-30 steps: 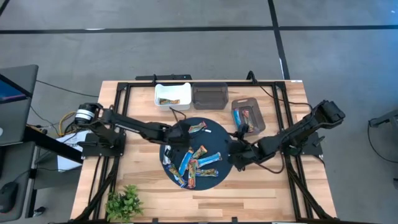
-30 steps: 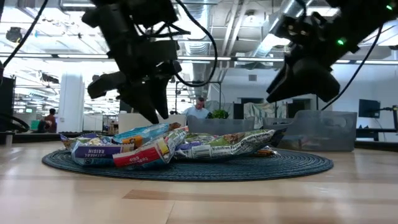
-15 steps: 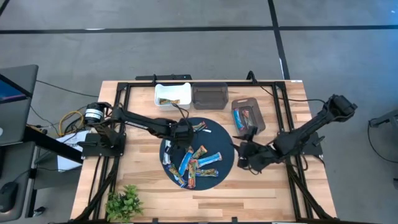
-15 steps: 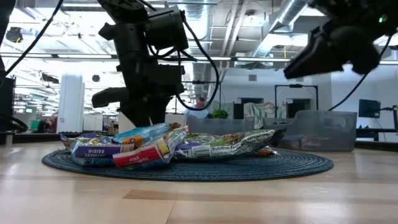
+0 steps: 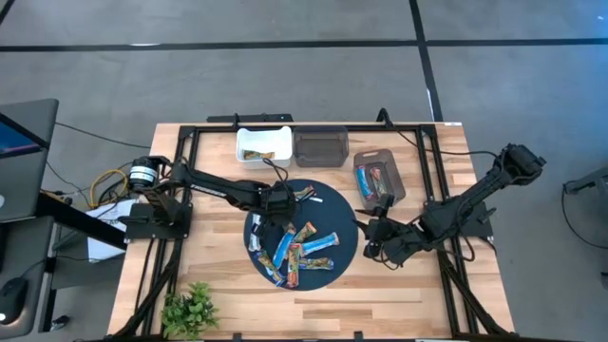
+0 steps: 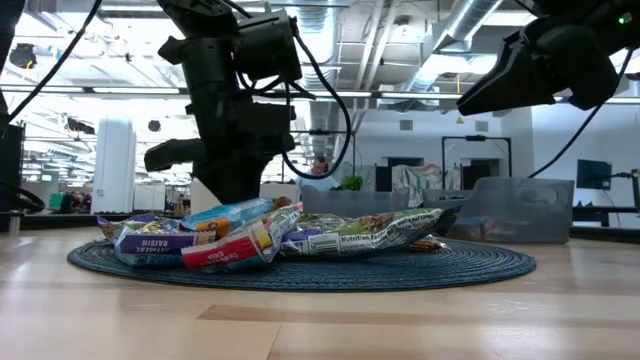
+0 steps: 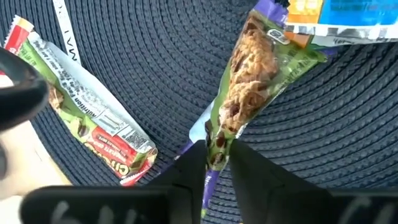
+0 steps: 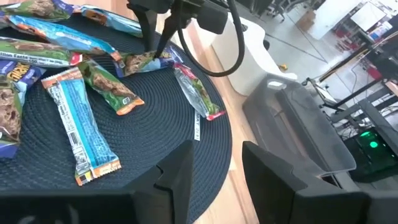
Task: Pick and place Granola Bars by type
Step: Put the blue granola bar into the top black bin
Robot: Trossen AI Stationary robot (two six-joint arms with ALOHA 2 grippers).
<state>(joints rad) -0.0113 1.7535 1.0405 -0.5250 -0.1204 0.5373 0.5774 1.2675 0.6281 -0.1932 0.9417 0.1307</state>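
Several granola bars (image 5: 302,249) in blue, orange-red and brown-green wrappers lie scattered on a round dark woven mat (image 5: 338,215). My left gripper (image 5: 276,202) is down over the mat's far-left part, shut on a green-and-purple bar (image 7: 249,87). A green-red bar (image 7: 93,124) and a thin white strip (image 7: 65,25) lie on the mat beside it. My right gripper (image 5: 372,245) hangs open above the table just off the mat's right edge, holding nothing; its fingers (image 8: 183,168) show spread apart in the right wrist view. My left gripper pinches the green-and-purple bar across its body between the two fingers. The fingers come from above, pointing down, roughly square to the bar's length. The rest of the bar (image 8: 138,62) lies flat on the mat.
Three bins stand along the table's far side: a white one (image 5: 263,144) holding a brown-green bar, a dark one (image 5: 321,146), and a grey one (image 5: 378,179) holding blue and red bars. A small plant (image 5: 190,309) stands at the near-left corner. Bare wood lies left and right of the mat.
My right gripper has drawn back from the mat's right rim toward the table's right and near edges, then stayed still. My left gripper has come down onto the bar at the mat's far-left part.
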